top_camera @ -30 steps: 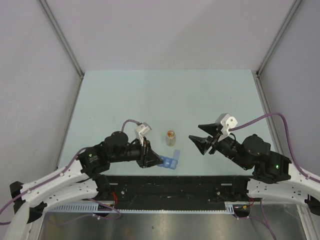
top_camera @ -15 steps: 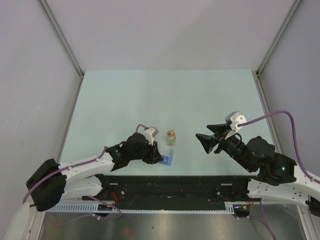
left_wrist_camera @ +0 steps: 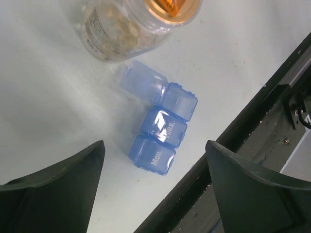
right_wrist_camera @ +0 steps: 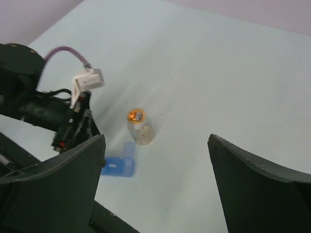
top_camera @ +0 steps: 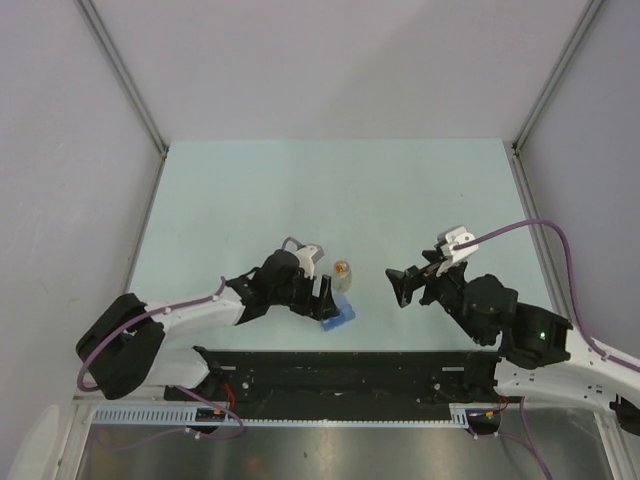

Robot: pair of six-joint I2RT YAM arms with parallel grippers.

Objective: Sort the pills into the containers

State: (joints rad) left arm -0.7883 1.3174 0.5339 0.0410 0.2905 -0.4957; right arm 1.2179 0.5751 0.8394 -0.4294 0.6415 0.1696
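The containers are a translucent blue pill box (left_wrist_camera: 163, 133) of three joined compartments, lying near the table's front edge (top_camera: 340, 318). Its end lid stands open as a pale flap. Just behind it a clear jar (left_wrist_camera: 126, 24) with an orange top holds the pills (left_wrist_camera: 114, 29); the same jar (top_camera: 342, 273) and box (right_wrist_camera: 118, 166) show in the other views. My left gripper (left_wrist_camera: 154, 144) hangs open over the box (top_camera: 323, 297), touching nothing. My right gripper (right_wrist_camera: 156, 138) is open and empty, to the right of the jar (right_wrist_camera: 140, 127) and well apart from it (top_camera: 400, 286).
A black rail (left_wrist_camera: 252, 121) runs along the table's near edge right beside the pill box. Grey walls (top_camera: 80, 150) close off the left, right and back of the table (top_camera: 330, 190). The left arm's wrist and cable (right_wrist_camera: 73, 97) sit left of the jar.
My left gripper has come down lower and opened its jaws wide over the pill box. My right gripper has opened wider and shifted slightly left.
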